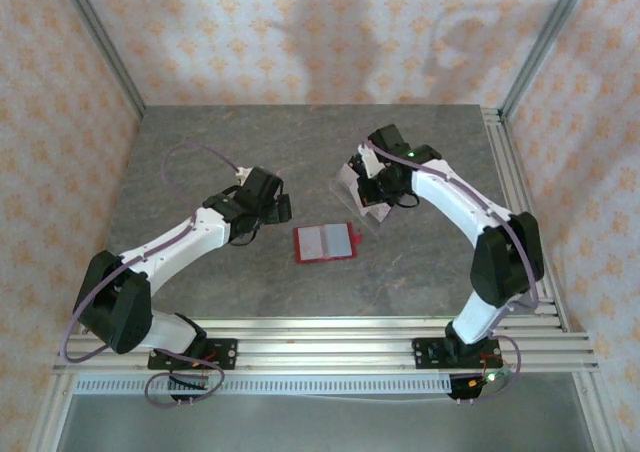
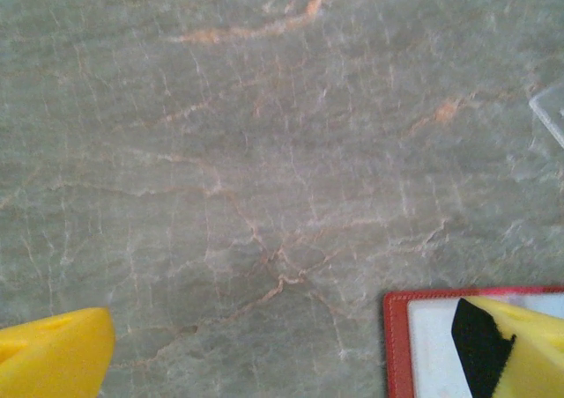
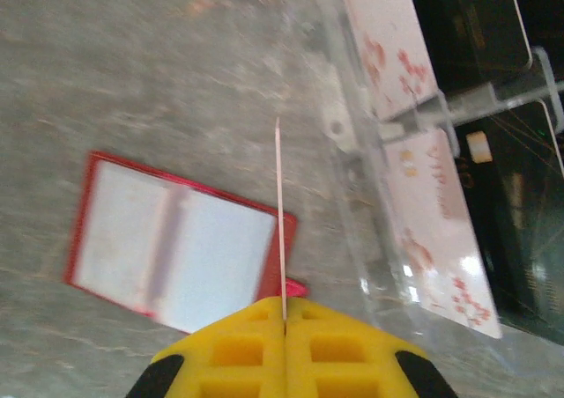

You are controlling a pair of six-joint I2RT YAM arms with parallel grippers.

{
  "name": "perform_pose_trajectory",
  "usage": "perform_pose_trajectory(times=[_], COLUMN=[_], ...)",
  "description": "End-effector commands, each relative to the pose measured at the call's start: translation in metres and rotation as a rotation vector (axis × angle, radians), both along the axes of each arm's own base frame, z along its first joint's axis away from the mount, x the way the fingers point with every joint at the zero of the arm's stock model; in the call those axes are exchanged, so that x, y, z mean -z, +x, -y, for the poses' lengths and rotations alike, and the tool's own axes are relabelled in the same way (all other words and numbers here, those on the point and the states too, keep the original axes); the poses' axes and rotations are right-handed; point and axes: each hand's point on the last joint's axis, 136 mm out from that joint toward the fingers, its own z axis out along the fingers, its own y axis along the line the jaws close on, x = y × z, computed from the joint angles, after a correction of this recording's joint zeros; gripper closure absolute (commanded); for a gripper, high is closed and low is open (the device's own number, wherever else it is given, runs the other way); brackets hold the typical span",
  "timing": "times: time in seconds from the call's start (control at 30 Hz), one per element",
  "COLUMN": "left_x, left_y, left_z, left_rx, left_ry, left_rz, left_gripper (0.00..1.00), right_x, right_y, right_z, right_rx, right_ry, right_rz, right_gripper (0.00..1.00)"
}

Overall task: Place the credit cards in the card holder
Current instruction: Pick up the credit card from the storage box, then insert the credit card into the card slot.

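Observation:
The card holder [image 1: 325, 242] lies open flat mid-table, a red wallet with pale inner pockets [image 3: 176, 244]. My right gripper [image 3: 285, 303] is shut on a credit card [image 3: 279, 204], which is seen edge-on as a thin pale line standing out from the yellow fingers, above the wallet's right edge. In the top view the right gripper [image 1: 373, 194] hovers by the clear stand. Two more pale credit cards [image 3: 385, 41] [image 3: 438, 226] sit in that stand. My left gripper [image 1: 283, 207] is open just left of the wallet, with bare table between its fingers [image 2: 53, 354]. The wallet's corner [image 2: 397, 345] lies by the right finger.
The clear plastic stand [image 1: 362, 197] with black blocks [image 3: 493, 90] stands right of the wallet, under the right wrist. Its corner [image 2: 551, 112] shows at the edge of the left wrist view. Aluminium rails [image 1: 330, 347] run along the near edge, and patterned walls enclose the table.

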Motion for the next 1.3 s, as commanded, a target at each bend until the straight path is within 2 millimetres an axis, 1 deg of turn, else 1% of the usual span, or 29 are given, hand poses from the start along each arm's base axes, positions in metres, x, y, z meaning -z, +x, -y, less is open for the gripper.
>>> perform_pose_trajectory(times=[0.0, 0.07, 0.13, 0.2, 0.23, 0.33, 0.43, 0.53, 0.7, 0.87, 0.97, 1.17, 1.27], left_x=[0.014, 0.022, 0.029, 0.035, 0.038, 0.050, 0.061, 0.067, 0.079, 0.089, 0.094, 0.097, 0.096], left_y=[-0.008, -0.013, -0.017, -0.021, -0.023, -0.028, -0.033, -0.035, -0.039, -0.042, -0.043, -0.046, -0.047], left_z=[0.007, 0.015, 0.026, 0.035, 0.041, 0.051, 0.057, 0.061, 0.058, 0.048, 0.044, 0.031, 0.029], left_rx=[0.080, 0.122, 0.165, 0.197, 0.218, 0.244, 0.254, 0.260, 0.250, 0.232, 0.223, 0.200, 0.194], left_ry=[0.004, 0.010, 0.026, 0.048, 0.058, 0.095, 0.113, 0.124, 0.155, 0.200, 0.224, 0.284, 0.293], left_rz=[-0.050, -0.082, -0.098, -0.108, -0.115, -0.139, -0.156, -0.164, -0.189, -0.209, -0.220, -0.235, -0.238], left_gripper=[0.00, 0.00, 0.00, 0.00, 0.00, 0.00, 0.00, 0.00, 0.00, 0.00, 0.00, 0.00, 0.00], right_x=[-0.019, -0.022, -0.021, -0.014, -0.011, 0.005, 0.017, 0.027, 0.037, 0.049, 0.054, 0.067, 0.073], right_y=[-0.010, -0.013, -0.018, -0.024, -0.027, -0.039, -0.050, -0.056, -0.059, -0.062, -0.062, -0.063, -0.064], right_z=[-0.021, -0.030, -0.035, -0.038, -0.039, -0.043, -0.047, -0.047, -0.051, -0.062, -0.064, -0.066, -0.068], right_rx=[0.063, 0.112, 0.148, 0.182, 0.192, 0.210, 0.210, 0.225, 0.227, 0.196, 0.190, 0.176, 0.170], right_ry=[0.218, 0.341, 0.443, 0.506, 0.529, 0.559, 0.570, 0.587, 0.624, 0.646, 0.655, 0.634, 0.639], right_rz=[-0.018, -0.007, -0.008, -0.011, -0.009, -0.007, -0.001, 0.007, -0.002, -0.026, -0.034, -0.055, -0.071], right_gripper=[1.00, 1.00, 1.00, 1.00, 1.00, 1.00, 1.00, 1.00, 1.00, 1.00, 1.00, 1.00, 1.00])
